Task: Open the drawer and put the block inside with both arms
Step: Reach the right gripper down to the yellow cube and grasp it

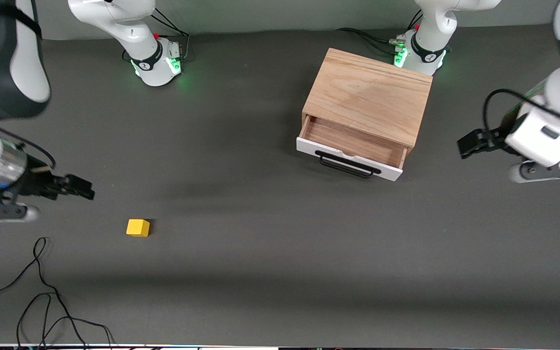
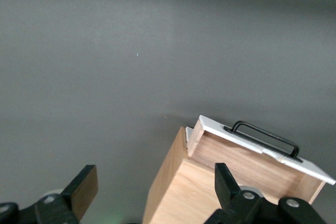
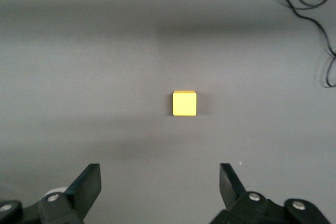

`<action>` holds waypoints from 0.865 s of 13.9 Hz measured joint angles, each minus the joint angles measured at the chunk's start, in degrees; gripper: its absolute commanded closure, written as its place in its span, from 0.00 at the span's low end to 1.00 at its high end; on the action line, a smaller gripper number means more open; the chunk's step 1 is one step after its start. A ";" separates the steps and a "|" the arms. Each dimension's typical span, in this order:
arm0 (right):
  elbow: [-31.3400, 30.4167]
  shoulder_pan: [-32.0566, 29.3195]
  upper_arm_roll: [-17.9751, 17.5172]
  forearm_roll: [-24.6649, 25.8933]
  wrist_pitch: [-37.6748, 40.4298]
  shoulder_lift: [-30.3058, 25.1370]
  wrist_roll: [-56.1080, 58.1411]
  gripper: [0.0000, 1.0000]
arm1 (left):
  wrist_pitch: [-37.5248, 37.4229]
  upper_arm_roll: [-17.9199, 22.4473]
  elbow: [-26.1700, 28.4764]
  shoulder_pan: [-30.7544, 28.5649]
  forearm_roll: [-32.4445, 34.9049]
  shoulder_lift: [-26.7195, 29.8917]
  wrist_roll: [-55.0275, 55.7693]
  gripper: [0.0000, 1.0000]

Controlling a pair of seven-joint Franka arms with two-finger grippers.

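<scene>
The light oak wooden box (image 1: 367,97) stands toward the left arm's end of the table. Its drawer (image 1: 353,146) is pulled partly open, with a white front, a black bar handle (image 1: 345,166) and a bare wood interior. The small yellow block (image 1: 138,227) lies on the table toward the right arm's end. My right gripper (image 1: 84,188) is open and empty, hovering over the table beside the block; the right wrist view shows the block (image 3: 184,103) ahead of the open gripper (image 3: 160,179). My left gripper (image 1: 467,145) is open and empty, beside the box. The left wrist view shows that gripper (image 2: 155,179), the box (image 2: 178,192) and the drawer front (image 2: 262,148).
Loose black cables (image 1: 42,301) lie on the dark grey table near its front edge at the right arm's end, and also show in the right wrist view (image 3: 315,9). The arm bases (image 1: 156,61) (image 1: 418,51) stand along the back edge.
</scene>
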State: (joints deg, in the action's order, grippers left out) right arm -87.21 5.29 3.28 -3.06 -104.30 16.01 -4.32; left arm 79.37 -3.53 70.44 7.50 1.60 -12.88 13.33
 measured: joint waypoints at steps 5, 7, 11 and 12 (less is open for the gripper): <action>-1.19 0.14 -0.04 -0.01 -13.48 12.55 0.03 0.00 | 7.93 -0.32 12.47 -0.37 0.01 7.57 -2.60 0.01; -1.72 0.13 -0.04 -0.02 -17.46 16.72 0.03 0.00 | 9.38 -0.25 15.51 -1.20 0.02 10.05 -6.33 0.01; -6.21 0.15 -0.04 -0.02 -24.25 20.52 0.03 0.00 | 9.44 -0.02 16.30 -3.69 0.02 11.75 -12.47 0.01; -7.79 0.13 -0.04 -0.02 -25.30 20.55 0.03 0.00 | 9.44 0.00 16.31 -3.82 0.02 11.80 -12.63 0.01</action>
State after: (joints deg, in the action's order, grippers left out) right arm -95.00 5.42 3.25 -3.08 -129.60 36.56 -4.29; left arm 88.82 -3.53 86.75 3.68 1.62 -1.08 0.70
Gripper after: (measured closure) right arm 0.000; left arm 0.004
